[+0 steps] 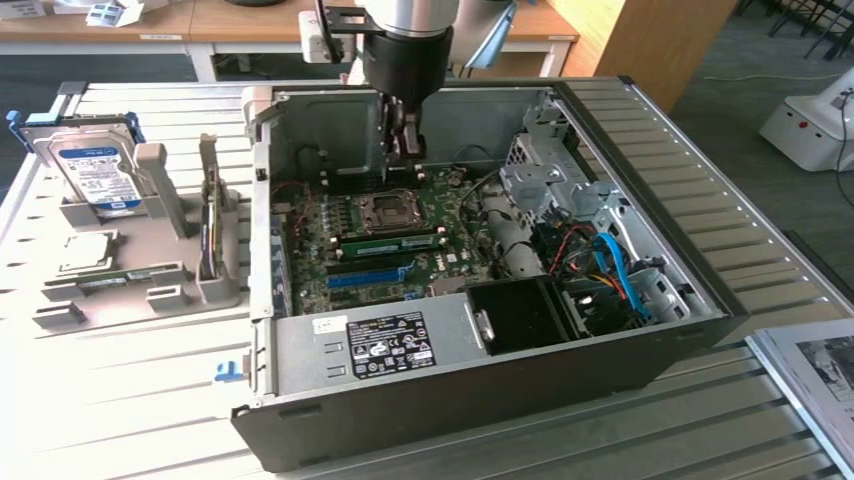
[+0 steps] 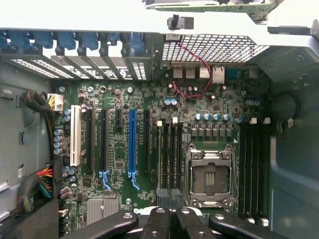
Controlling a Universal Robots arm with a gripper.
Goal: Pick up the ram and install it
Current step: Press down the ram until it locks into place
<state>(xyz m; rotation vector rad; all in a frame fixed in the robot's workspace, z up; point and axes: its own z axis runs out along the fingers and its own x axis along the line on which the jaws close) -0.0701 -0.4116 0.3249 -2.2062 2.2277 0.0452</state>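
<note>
Pincer (image 1: 404, 150) closed, upright above motherboard (image 1: 387, 245)

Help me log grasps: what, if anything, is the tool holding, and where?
Cannot be told: the tool is shut over the motherboard, with nothing clearly in its grip.

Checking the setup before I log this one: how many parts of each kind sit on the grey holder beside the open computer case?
On the grey holder, as far as the exterior view shows:
hard drive: 1
processor chip: 1
ram stick: 1
Total: 3
I cannot tell what the holder's upright slot contains.
</note>
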